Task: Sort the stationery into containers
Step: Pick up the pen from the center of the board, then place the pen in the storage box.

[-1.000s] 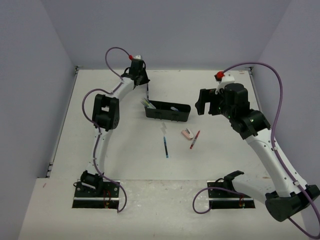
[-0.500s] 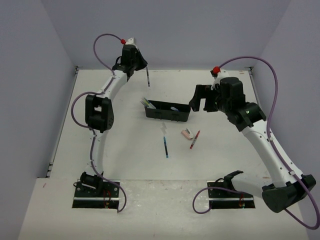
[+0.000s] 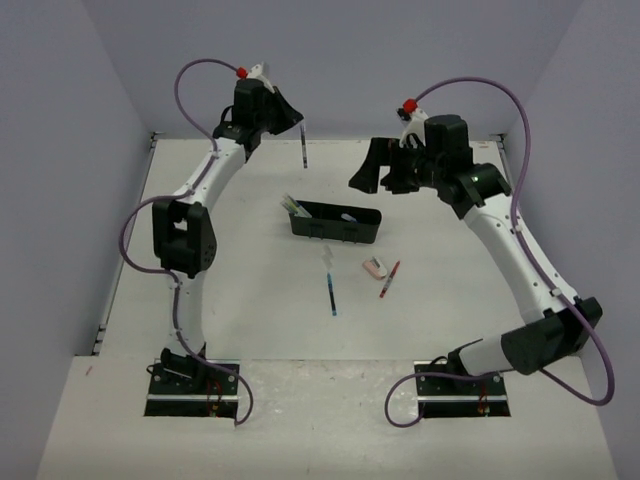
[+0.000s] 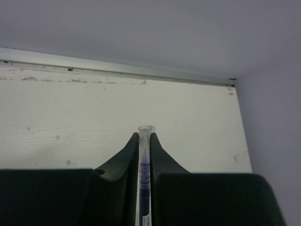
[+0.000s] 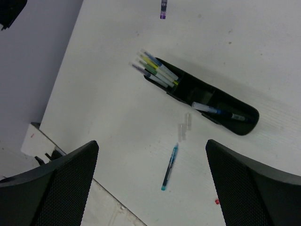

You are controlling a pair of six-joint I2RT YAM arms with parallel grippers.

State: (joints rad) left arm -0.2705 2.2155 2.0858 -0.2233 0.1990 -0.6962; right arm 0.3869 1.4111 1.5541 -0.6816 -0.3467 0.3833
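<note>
Top external view, from the left: we are seeing the left gripper (image 3: 296,122) hanging high over the far edge of the white table (image 3: 250,300). Its jaws are pressed together on a thin clear-barrelled pen (image 3: 303,152) with a purple core. That pen is hanging upright in the air, well apart from everything else.

Moving right, a long black plastic organizer tray (image 3: 340,236) is lying mid-table. A bundle of pens (image 3: 293,207) is poking out of its left end, and a white-and-blue pen (image 5: 218,112) is lying in a right compartment.

Nearer us, small clear plastic pieces (image 3: 328,262) are lying just beyond a blue pen (image 3: 331,297). Right of those, a pinkish-white rectangular eraser (image 3: 374,267) is sitting just beside a red pen (image 3: 389,279).

Further right, the right gripper (image 3: 378,172) is hovering above the tray's far right, jaws spread wide and holding nothing. Its meshed fingers (image 5: 61,183) are blocking the lower corners of its wrist view.

We are counting one held pen, about five bundled, one in the right compartment, two loose, one eraser and one tray.

The tabletop is looking scuffed, with a metal rail (image 4: 117,70) along its far edge. Pale lilac walls (image 3: 60,150) are enclosing it. Purple cables (image 3: 205,75) are looping off both arms.
</note>
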